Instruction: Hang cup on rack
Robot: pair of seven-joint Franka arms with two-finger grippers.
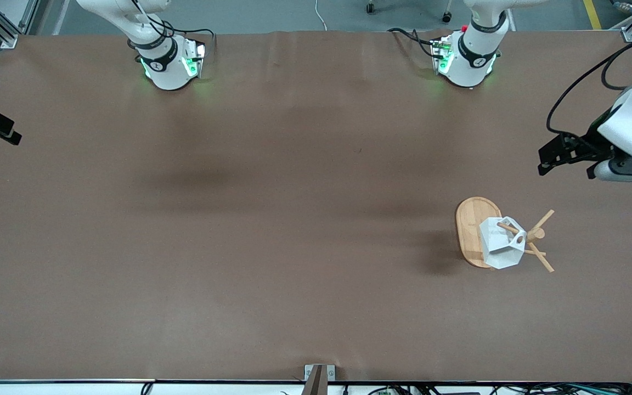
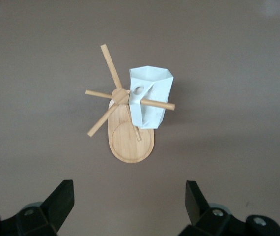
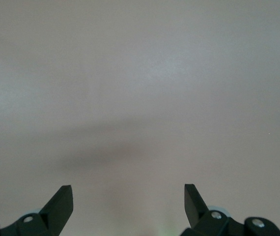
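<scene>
A brown table (image 1: pixel 239 219) fills the view.

White faceted cup (image 1: pixel 500 243) hung on peg, bamboo rack (image 1: pixel 472 230)

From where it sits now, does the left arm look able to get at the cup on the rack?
Probably yes. The left gripper is open and empty, and nothing lies between it and the cup, which hangs by its handle on a peg of the rack.

No readable text, labels, brands, numbers or signs in any view (small dark emblems on robot bases (image 1: pixel 169 65) too tiny to make out).
</scene>
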